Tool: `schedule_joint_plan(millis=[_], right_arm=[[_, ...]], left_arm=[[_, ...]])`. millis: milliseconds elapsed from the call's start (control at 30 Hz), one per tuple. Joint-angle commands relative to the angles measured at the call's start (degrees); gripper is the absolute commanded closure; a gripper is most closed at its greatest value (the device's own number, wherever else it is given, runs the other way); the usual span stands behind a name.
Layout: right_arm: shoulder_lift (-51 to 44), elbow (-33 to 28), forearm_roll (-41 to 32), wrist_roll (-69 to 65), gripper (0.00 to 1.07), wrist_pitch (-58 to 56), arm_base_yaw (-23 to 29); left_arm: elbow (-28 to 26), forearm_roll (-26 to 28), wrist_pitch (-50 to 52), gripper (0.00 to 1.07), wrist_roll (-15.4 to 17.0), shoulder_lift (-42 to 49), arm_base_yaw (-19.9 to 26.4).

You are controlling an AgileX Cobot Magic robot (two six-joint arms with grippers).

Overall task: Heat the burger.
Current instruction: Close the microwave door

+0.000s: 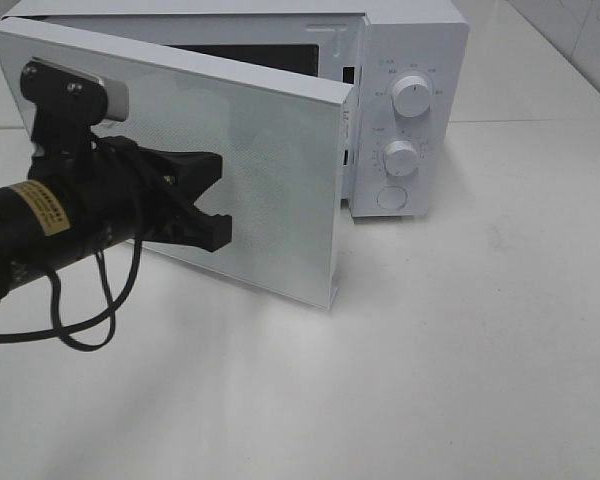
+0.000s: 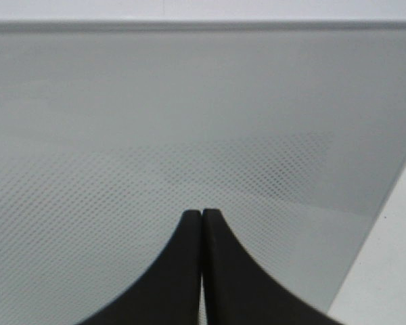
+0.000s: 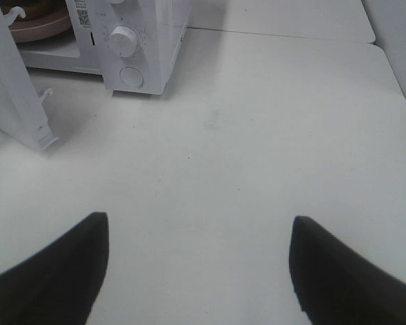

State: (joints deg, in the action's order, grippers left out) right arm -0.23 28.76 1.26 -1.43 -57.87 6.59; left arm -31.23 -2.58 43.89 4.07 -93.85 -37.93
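burger (image 3: 44,7) — barely seen in microwave (image 1: 430,60) | door (image 1: 260,170) half open | left jaws shut

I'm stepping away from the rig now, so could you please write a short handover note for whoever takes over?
Left claw: shut, empty, tips at the outer face of the microwave door.
Right claw: open, empty, above the table.
Pink plate sits inside the microwave; the brown sliver on it looks like the burger, mostly cut off.
Done: food loaded.
To do: push the half-open door shut, then probably set the upper dial and lower dial.
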Motion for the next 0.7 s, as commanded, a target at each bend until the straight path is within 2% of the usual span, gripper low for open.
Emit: schedule_joint_plan(millis=[33, 200, 533, 600, 700], right_arm=[[-1.55, -0.17, 0.17, 0.29, 0.34, 0.97, -0.17], [-1.55, -0.17, 0.17, 0.29, 0.34, 0.97, -0.17], [-1.55, -0.17, 0.17, 0.29, 0.34, 0.97, -0.17], [-1.55, -0.17, 0.17, 0.29, 0.34, 0.97, -0.17], [-1.55, -0.17, 0.17, 0.29, 0.34, 0.97, -0.17]], left_arm=[[-3.67, 1.2, 0.57, 1.07, -0.23, -2.58, -2.18], [-6.99, 3.32, 0.52, 1.07, -0.23, -5.27, -3.44], [-13.87, 3.55, -0.23, 1.07, 0.0, -9.91, -4.01], [-17.13, 3.55, -1.26, 1.07, 0.17, -11.86, -4.01], [-19.19, 3.55, -1.6, 1.07, 0.23, -13.46, -4.01]])
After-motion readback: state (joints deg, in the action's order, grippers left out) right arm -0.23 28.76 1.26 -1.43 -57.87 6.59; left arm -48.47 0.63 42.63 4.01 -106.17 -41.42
